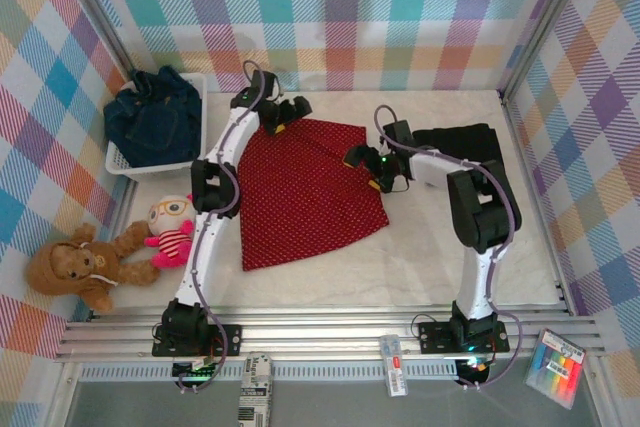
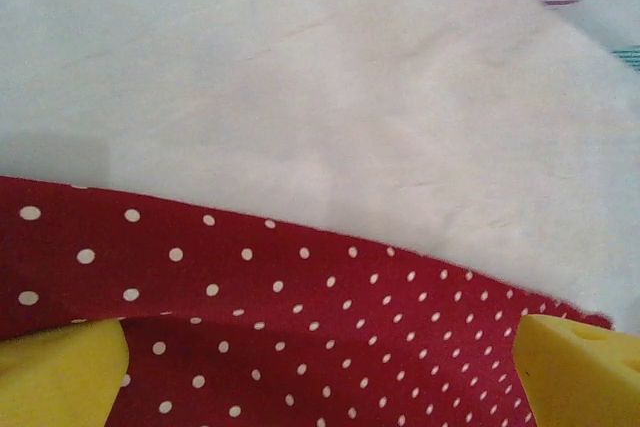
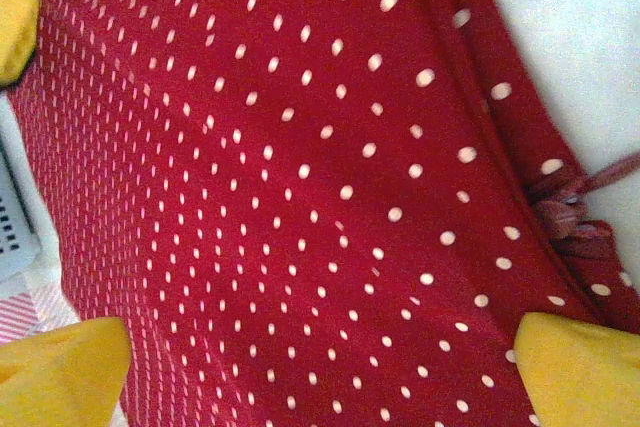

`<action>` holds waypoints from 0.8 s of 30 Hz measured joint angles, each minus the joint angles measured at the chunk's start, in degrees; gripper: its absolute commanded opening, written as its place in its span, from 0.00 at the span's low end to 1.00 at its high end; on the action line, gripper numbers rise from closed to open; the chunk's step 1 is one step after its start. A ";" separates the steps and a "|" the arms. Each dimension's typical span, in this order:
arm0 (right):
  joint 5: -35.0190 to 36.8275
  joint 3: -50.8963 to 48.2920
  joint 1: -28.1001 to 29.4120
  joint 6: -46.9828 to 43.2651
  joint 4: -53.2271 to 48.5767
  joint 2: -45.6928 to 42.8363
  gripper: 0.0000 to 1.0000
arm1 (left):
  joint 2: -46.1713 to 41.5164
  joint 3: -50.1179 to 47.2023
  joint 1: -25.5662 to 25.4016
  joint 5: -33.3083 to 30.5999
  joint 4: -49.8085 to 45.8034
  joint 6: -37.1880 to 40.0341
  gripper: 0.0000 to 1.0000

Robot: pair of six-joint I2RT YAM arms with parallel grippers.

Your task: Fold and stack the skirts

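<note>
Left gripper [image 1: 285, 112] stands wide open over the far edge of the red dotted skirt [image 1: 305, 192]; right gripper [image 1: 366, 161] gapes wide at its right edge. That skirt lies spread flat mid-table [image 1: 450, 257]. Denim skirts [image 1: 152, 117] fill the white basket [image 1: 150, 171], far left. The black skirt [image 1: 462, 137] lies far right.

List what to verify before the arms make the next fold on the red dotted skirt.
1. Red dotted skirt spread flat on the table: ok.
2. Left end effector open at the skirt's far edge: ok.
3. Right end effector open at its right edge, near the tie: ok.
4. Pads touching the cloth: cannot tell.
5. Black skirt apart from the red one: ok.
6. Denim skirts folded: not ok, heaped in the white basket.
</note>
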 measured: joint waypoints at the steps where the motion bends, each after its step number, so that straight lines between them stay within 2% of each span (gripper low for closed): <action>1: 0.11 -2.05 0.39 1.38 1.05 -1.40 0.99 | 0.70 0.83 -0.44 0.85 1.09 -0.15 1.00; 5: 1.79 -6.91 1.42 4.20 -0.26 -6.29 0.99 | 1.16 1.25 -1.86 4.76 3.30 -0.94 1.00; 9: 3.17 -4.63 0.79 0.55 -6.86 -9.20 0.99 | -1.62 -2.14 -2.51 6.84 0.37 -0.26 1.00; 13: 4.02 1.97 0.20 -4.17 -11.28 -9.35 0.99 | -12.72 -17.68 -2.95 7.45 -1.95 -0.35 1.00; 16: 6.45 4.50 -0.11 -5.81 -12.55 -9.33 0.99 | -25.81 -35.58 -3.54 5.99 -0.31 -1.62 1.00; 18: 8.50 4.63 -0.13 -6.95 -13.68 -9.07 0.90 | -33.42 -44.98 -4.09 4.50 1.31 -2.93 1.00; 21: 10.60 4.81 -0.17 -9.22 -16.22 -7.21 0.69 | -43.60 -57.40 -4.74 1.81 4.44 -4.81 1.00; 24: 11.67 4.81 -0.17 -11.43 -18.27 -4.70 0.56 | -50.71 -66.73 -5.07 0.26 6.45 -6.56 1.00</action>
